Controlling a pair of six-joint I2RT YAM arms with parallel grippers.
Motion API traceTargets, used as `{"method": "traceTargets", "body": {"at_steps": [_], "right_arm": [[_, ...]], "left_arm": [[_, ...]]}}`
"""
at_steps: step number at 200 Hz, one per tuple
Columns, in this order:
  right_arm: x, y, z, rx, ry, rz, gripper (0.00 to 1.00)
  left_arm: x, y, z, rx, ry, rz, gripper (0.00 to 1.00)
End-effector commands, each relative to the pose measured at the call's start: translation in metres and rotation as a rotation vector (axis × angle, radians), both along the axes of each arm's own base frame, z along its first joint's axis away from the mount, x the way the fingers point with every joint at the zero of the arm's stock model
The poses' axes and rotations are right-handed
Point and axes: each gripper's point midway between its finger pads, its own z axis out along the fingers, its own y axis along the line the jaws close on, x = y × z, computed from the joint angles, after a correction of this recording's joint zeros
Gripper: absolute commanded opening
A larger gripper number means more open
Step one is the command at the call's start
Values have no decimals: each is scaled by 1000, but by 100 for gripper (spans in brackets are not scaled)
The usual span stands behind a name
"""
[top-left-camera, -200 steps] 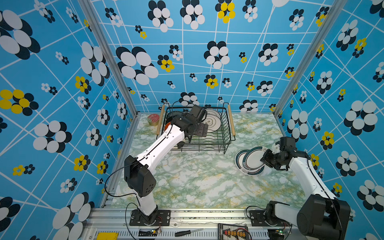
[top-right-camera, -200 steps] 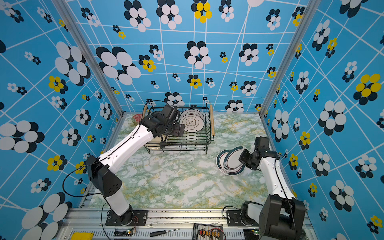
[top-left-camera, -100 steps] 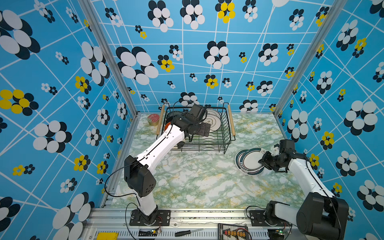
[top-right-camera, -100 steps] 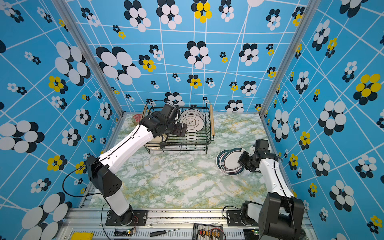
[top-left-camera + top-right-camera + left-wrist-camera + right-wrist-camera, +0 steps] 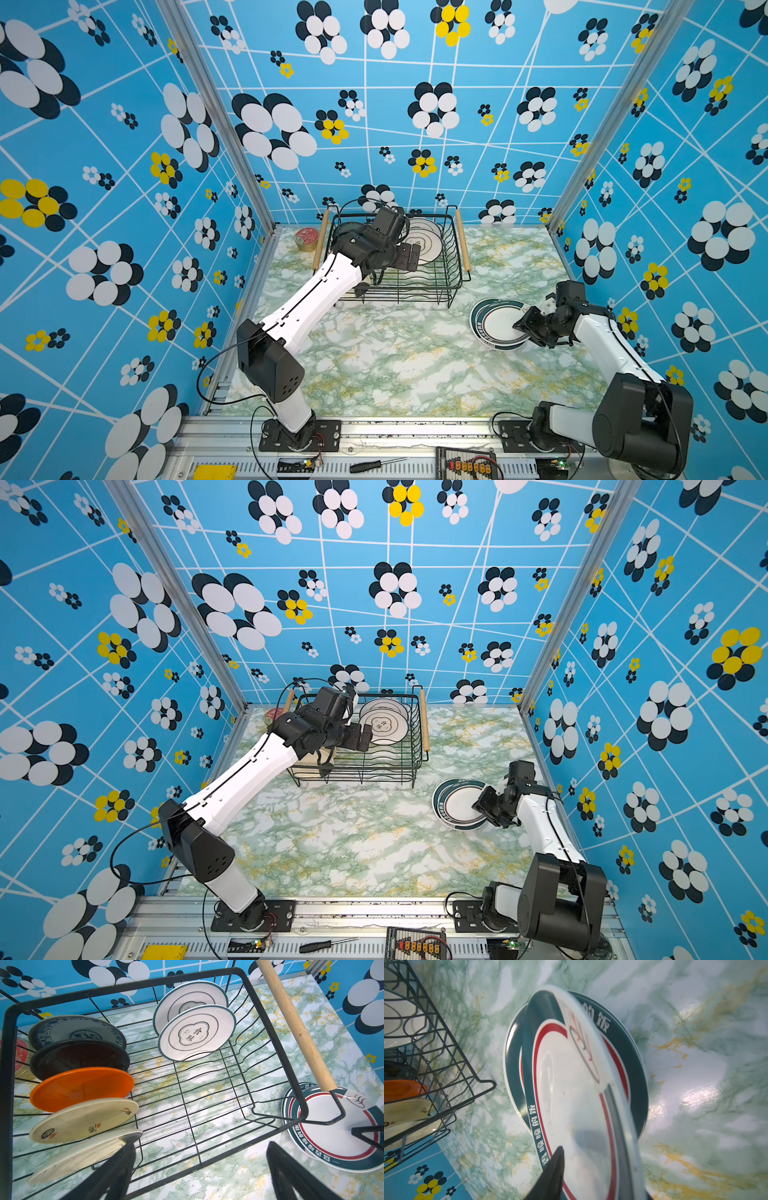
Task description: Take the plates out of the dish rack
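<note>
Tabletop (image 5: 395, 365) open between dish rack (image 5: 451, 266) (rear edge) and stacked plates (image 5: 494, 322)

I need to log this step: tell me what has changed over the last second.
The right gripper came down slightly and lowered its tilted plate onto the plate stack on the table; whether it has let go is unclear. The left gripper stayed open over the dish rack, and the plates standing in it did not move.
</note>
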Motion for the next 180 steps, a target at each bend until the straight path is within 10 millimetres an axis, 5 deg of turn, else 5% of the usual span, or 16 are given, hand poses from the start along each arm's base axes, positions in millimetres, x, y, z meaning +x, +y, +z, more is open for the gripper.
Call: {"method": "traceTargets", "body": {"at_steps": [1, 180], "right_arm": [[-5, -5, -5, -21, 27, -2, 44], [-1, -6, -17, -29, 105, 22, 55]], "left_arm": [[0, 10, 11, -39, -24, 20, 99], [1, 22, 1, -160, 27, 20, 99]]}}
